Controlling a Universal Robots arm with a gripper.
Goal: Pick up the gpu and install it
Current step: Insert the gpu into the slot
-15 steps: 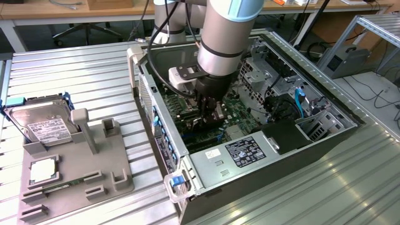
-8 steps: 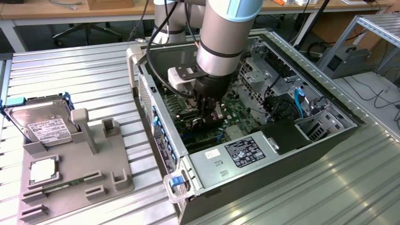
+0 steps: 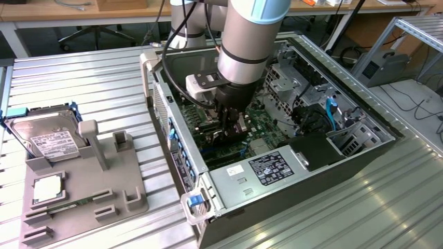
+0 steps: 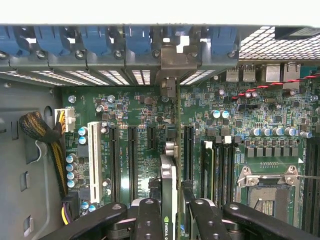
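A ribbed metal table carries an open computer case lying on its side. Just beside the case, toward the exterior view's left, sits a grey fixture tray. On the tray are a silver hard drive standing tilted in its cradle, a square processor and a narrow green memory stick. Behind the table the room shows wooden desks, an office chair and, at the exterior view's right, an aluminium frame with cables on the floor near it.

The arm reaches down into the case, and the gripper is low over the motherboard. In the wrist view the gripper is clamped on the gpu, its black fingers pressing both faces of the card. The card stands on edge, upright over the board, between the long black expansion slots. Its silver end bracket stops well short of the row of blue slot clips at the rear wall. Whether its lower edge is seated in a slot cannot be told. A white slot lies well to one side and the processor socket to the other.
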